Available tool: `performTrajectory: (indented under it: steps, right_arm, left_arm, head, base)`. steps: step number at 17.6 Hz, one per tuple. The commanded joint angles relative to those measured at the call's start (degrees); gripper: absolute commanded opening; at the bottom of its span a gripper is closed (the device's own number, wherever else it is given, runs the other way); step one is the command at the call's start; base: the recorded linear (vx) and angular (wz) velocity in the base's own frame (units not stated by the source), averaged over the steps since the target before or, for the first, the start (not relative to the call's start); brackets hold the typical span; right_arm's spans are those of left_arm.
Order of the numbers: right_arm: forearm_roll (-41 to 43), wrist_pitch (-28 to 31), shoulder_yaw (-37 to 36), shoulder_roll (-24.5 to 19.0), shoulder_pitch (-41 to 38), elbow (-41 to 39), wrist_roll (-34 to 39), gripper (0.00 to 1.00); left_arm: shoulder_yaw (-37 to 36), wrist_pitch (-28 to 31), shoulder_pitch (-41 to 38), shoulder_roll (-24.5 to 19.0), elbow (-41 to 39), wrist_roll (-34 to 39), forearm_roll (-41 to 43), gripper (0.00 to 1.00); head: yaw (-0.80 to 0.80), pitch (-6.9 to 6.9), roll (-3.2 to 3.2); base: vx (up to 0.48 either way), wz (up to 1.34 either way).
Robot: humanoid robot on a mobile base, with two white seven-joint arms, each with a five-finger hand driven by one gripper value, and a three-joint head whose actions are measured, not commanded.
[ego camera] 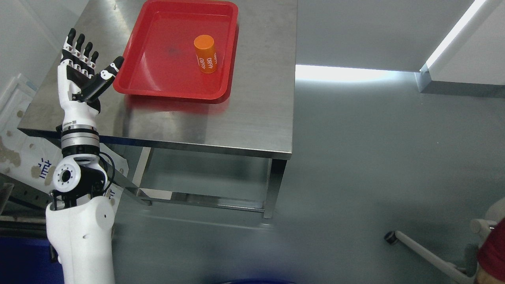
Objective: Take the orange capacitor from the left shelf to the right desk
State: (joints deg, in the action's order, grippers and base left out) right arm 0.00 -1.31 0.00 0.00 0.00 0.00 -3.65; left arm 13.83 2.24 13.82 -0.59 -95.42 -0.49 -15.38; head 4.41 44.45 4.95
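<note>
An orange capacitor (205, 53) with white print stands upright in a red tray (158, 83) on a steel table (221, 122). My left hand (85, 67) is raised over the table's left part, just left of the tray. Its fingers are spread and hold nothing. The capacitor is well to the right of the hand. My right arm is out of view.
The table's front edge (197, 148) and its legs with a lower rail (213, 199) are below the tray. Grey floor lies to the right. A wheeled white leg (426, 254) and a red sleeve (493, 250) show at the lower right. White clutter lies at the far left (15, 118).
</note>
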Motion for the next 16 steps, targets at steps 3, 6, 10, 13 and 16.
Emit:
performTrajectory:
  steps: [3, 6, 10, 13, 16]
  right_arm:
    - [-0.2, 0.0, -1.1, 1.0, -1.3, -1.0, 0.0, 1.0]
    - [-0.2, 0.0, -1.1, 1.0, -1.3, -1.0, 0.0, 1.0]
    - [-0.2, 0.0, -1.1, 1.0, -1.3, -1.0, 0.0, 1.0]
    - [-0.2, 0.0, -1.1, 1.0, -1.3, -1.0, 0.0, 1.0]
    - [-0.2, 0.0, -1.1, 1.0, -1.3, -1.0, 0.0, 1.0]
  left_arm:
    - [-3.5, 0.1, -1.5, -0.4, -3.2, -0.5, 1.4, 1.0]
    - [-5.3, 0.9, -1.4, -0.4, -3.3, -0.7, 3.0, 1.0]
    - [-6.3, -1.7, -2.2, -0.4, -3.2, -0.7, 3.3, 1.0]
    - [-6.7, -1.7, -2.0, -0.4, -3.2, -0.6, 3.8, 1.0]
    - [-6.8, -1.6, -1.7, -0.4, -3.2, -0.6, 3.9, 1.0]
  head:
    - [0.0, 0.0, 0.0]
    - [0.0, 0.0, 0.0]
    - [0.0, 0.0, 0.0]
    - [0.0, 0.0, 0.0]
    - [0.0, 0.0, 0.0]
  base:
    - [0.0, 0.0]
    - [0.0, 0.0]
    - [0.0, 0.0]
    - [0.0, 0.0]
    - [0.0, 0.0]
